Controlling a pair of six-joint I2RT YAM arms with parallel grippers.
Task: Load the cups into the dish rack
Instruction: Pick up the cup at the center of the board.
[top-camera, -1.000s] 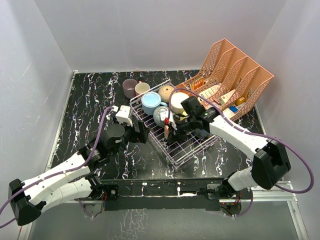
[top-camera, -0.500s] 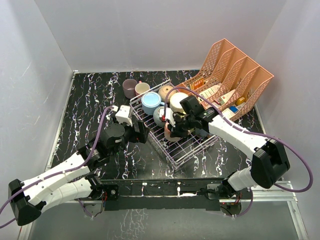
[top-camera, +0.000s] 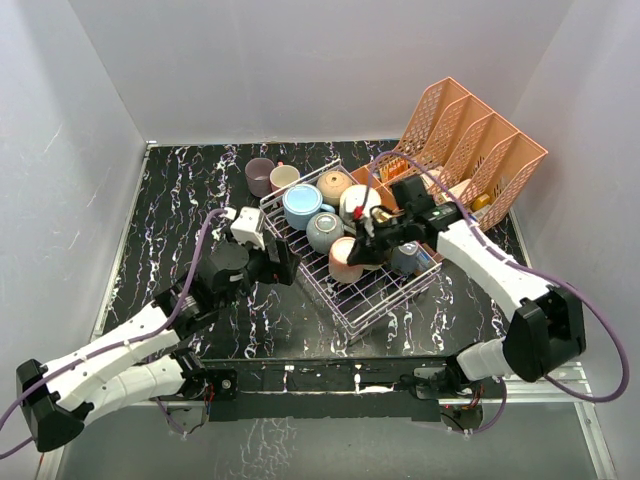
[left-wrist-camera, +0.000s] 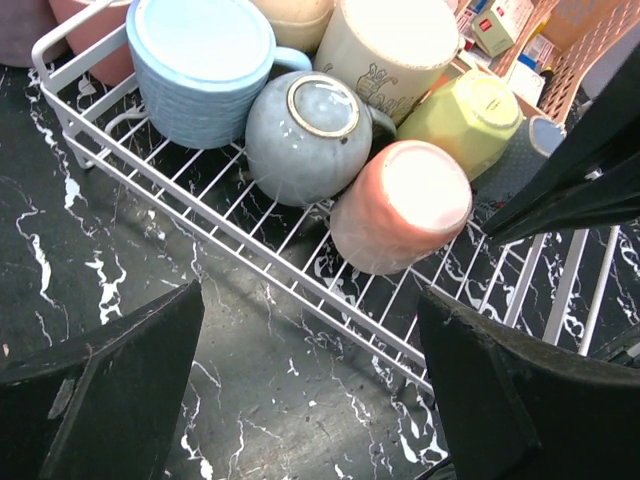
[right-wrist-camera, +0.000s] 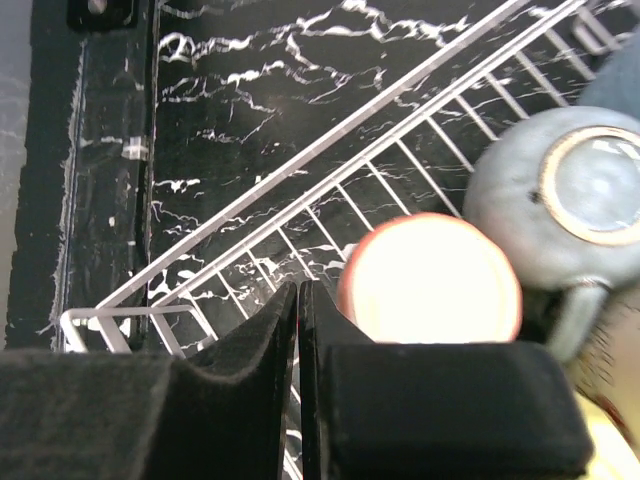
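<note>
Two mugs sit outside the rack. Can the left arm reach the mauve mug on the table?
Probably yes: the left gripper is open beside the silvery wire dish rack, and only bare black marbled table lies between it and the mauve ceramic mug.

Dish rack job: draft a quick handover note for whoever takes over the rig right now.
Left gripper: jaws open, empty, at the left side of the silvery wire dish rack.
Right gripper: jaws shut, empty, over the salmon-pink ceramic mug resting in the rack.
Done: about seven mugs are in the rack, including the light blue ribbed mug and the grey-blue round mug.
Left to do: the mauve ceramic mug and the cream-rimmed ceramic mug stand on the black marbled table behind the rack's far-left corner; load both.
</note>
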